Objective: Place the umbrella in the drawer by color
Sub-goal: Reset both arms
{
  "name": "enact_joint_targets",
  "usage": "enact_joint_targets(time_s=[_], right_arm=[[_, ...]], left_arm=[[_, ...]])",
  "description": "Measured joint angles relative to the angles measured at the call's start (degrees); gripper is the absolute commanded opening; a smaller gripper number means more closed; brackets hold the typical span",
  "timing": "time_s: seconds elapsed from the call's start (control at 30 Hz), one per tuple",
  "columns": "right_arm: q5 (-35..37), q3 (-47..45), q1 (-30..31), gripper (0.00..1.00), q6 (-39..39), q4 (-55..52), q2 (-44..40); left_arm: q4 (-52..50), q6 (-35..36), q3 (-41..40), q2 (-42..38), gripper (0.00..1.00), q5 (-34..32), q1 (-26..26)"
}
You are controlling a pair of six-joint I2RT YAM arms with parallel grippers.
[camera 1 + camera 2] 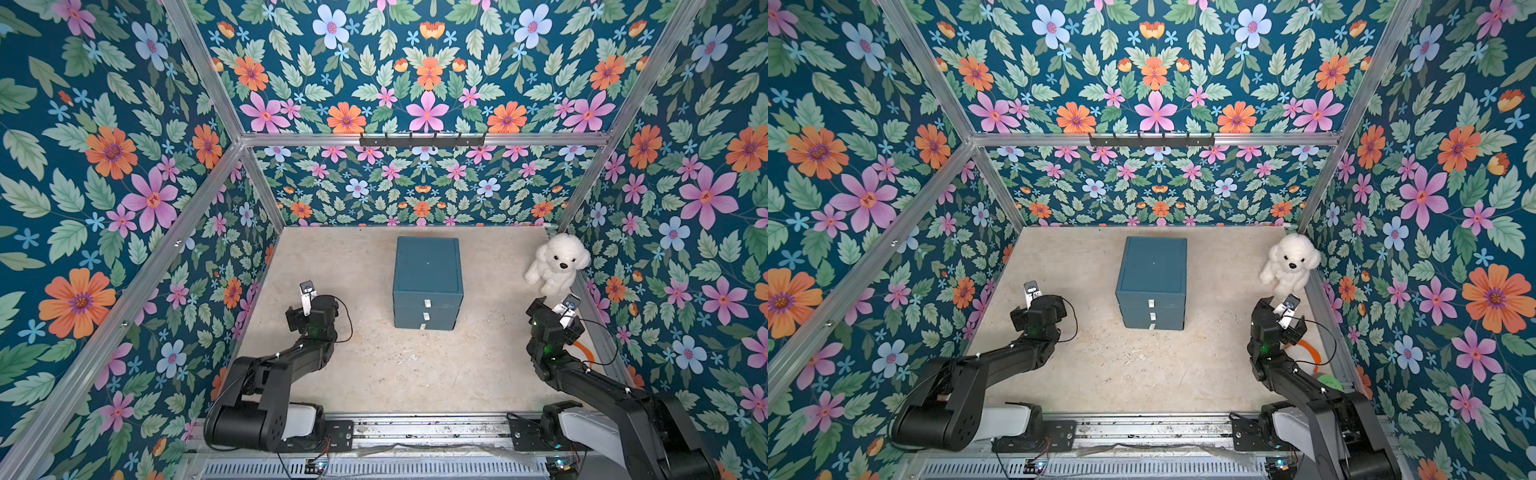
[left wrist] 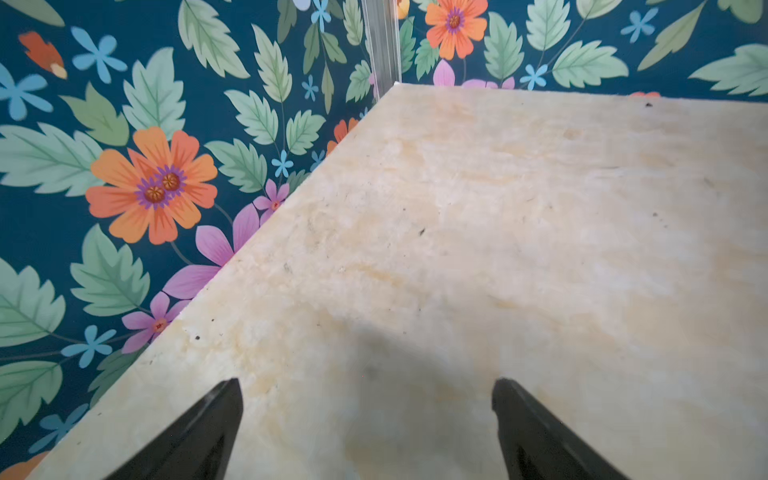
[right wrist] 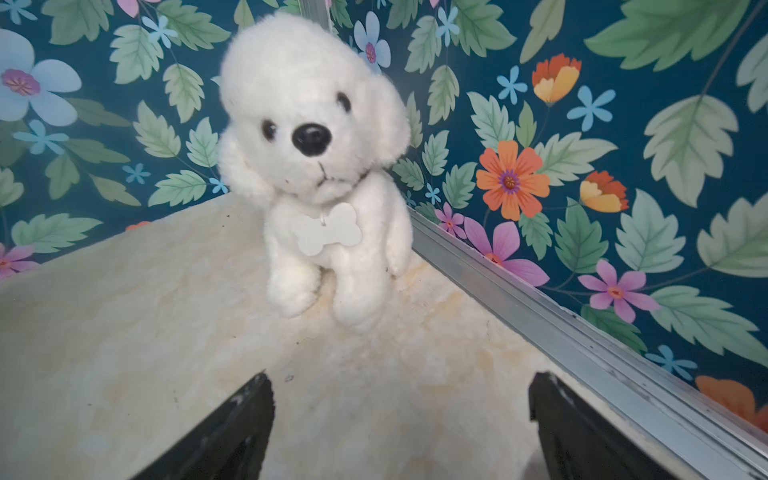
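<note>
A teal drawer cabinet (image 1: 428, 270) (image 1: 1152, 266) stands mid-table in both top views, its three white-handled drawers shut. The umbrella is mostly hidden behind my right arm: only an orange curved handle (image 1: 1310, 351) (image 1: 585, 352) and a green bit (image 1: 1329, 380) show by the right wall. My left gripper (image 2: 366, 384) (image 1: 296, 319) hangs open over bare table to the left of the cabinet. My right gripper (image 3: 402, 378) (image 1: 537, 308) is open too, nothing between its fingers, pointing at a white plush dog (image 3: 320, 166).
The plush dog (image 1: 557, 262) (image 1: 1289, 262) sits in the far right corner against the wall. A black hook rack (image 1: 422, 140) is fixed on the back wall's rail. Flowered walls and aluminium rails (image 3: 582, 340) close the table in on three sides.
</note>
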Motion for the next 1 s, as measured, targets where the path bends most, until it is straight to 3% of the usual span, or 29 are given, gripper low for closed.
enact_joint_targets(time_s=[0.2, 0.37, 0.43, 0.63, 1.0], right_arm=[[-10.73, -2.08, -3.52, 0.99, -6.47, 17.64, 7.78], [-18.32, -6.14, -7.85, 0.99, -8.57, 32.76, 17.16], [-23.19, -4.68, -8.98, 0.99, -8.85, 33.27, 16.65], [-31.17, -2.64, -12.63, 0.99, -8.41, 34.14, 16.68], [-31.89, -2.58, -11.69, 0.99, -8.44, 34.03, 16.85]], left_arm=[[20.02, 4.55, -3.43, 7.54, 0.99, 3.19, 1.25], [26.25, 5.99, -3.82, 9.07, 1.00, 9.88, 3.54], [31.06, 5.92, -4.74, 11.85, 1.00, 12.15, 5.31], [30.82, 5.51, -3.65, 11.78, 1.00, 17.77, 7.21], [30.69, 5.27, -3.41, 11.80, 1.00, 19.23, 7.21]])
